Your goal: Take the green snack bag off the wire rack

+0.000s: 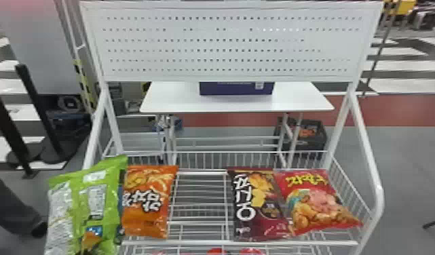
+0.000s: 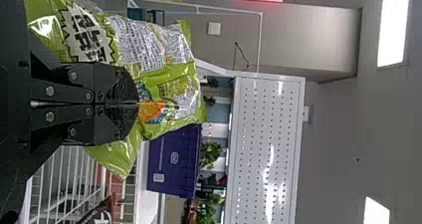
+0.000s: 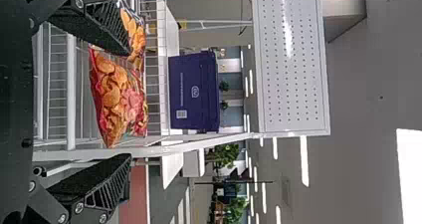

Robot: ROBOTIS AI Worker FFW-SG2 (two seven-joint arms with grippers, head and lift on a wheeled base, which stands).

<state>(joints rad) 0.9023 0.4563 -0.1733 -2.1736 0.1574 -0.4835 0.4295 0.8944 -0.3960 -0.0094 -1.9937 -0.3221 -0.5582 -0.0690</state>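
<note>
the leftmost bag (image 1: 102, 207) is at the left end of the wire rack (image 1: 192, 242); on it, the second bag (image 1: 147, 200) sits just right, the third (image 1: 257, 207) and fourth bags (image 1: 315, 200) farther right. behind, a box (image 1: 236, 89) on a table (image 1: 172, 98).

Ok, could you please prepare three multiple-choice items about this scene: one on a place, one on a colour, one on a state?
1. The orange bag lies:
A) on the floor
B) on the left part of the wire rack
C) right of the red bag

2. The box behind the rack is:
A) dark blue
B) yellow
C) green

3. The left gripper is:
A) wide open
B) closed on the red bag
C) closed on the green snack bag

Key:
1 B: head view, left of the gap.
2 A: its front is dark blue.
3 C: fingers together at the green bag.
</note>
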